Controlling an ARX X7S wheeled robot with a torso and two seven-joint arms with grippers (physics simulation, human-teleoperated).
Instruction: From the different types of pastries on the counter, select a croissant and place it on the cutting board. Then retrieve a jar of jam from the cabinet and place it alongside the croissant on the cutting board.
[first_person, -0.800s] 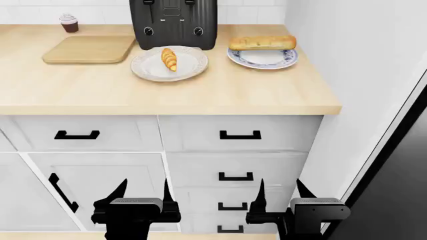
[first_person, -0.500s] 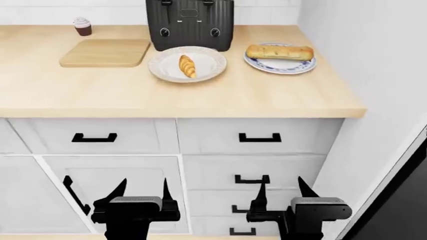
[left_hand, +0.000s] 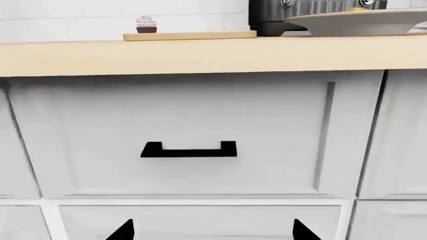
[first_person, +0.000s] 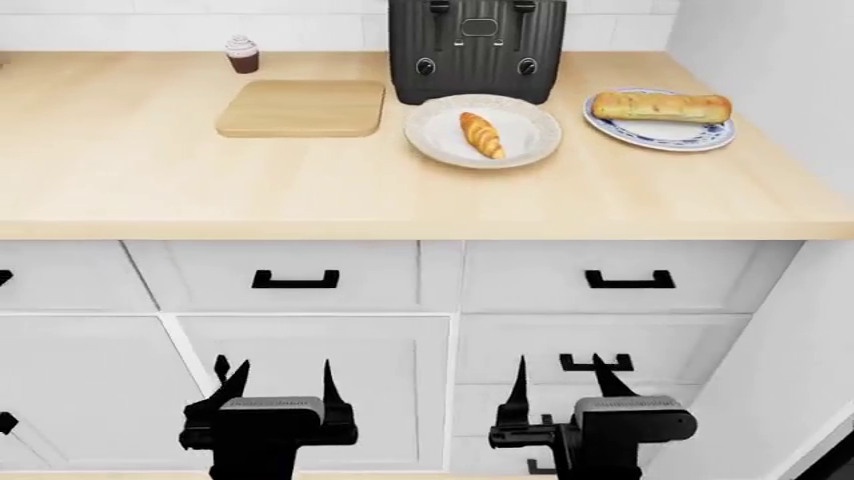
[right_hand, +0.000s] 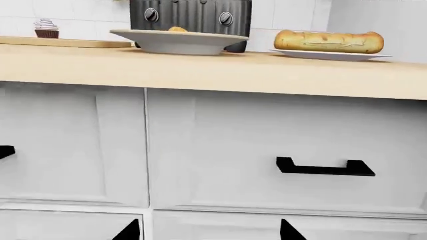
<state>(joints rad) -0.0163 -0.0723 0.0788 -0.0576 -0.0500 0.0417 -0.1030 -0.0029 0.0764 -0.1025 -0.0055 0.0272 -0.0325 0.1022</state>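
Note:
The croissant (first_person: 481, 134) lies on a round white plate (first_person: 441, 140) on the light-wood counter (first_person: 160, 170), in front of a black toaster (first_person: 477, 48). Left of that plate the cutting board (first_person: 303, 107) lies bare. A baguette-like loaf (first_person: 662, 106) rests on a blue-rimmed plate, and a frosted cupcake (first_person: 242, 54) stands behind the board. My left gripper (first_person: 284, 372) and right gripper (first_person: 561, 368) hang open and empty, low before the white drawer fronts, far below the countertop. Just the croissant's top (right_hand: 177, 29) shows over the plate rim in the right wrist view. The jar of jam is out of view.
White drawers and doors with black handles (first_person: 296, 280) (first_person: 629, 280) fill the cabinet face under the counter. A white wall (first_person: 801, 60) bounds the counter on the right. The left wrist view faces one drawer handle (left_hand: 189, 150), the right wrist view another (right_hand: 325, 168).
The whole scene has slid rightward in the head view, so my body has shifted left along the counter. Both grippers stay open and low as before.

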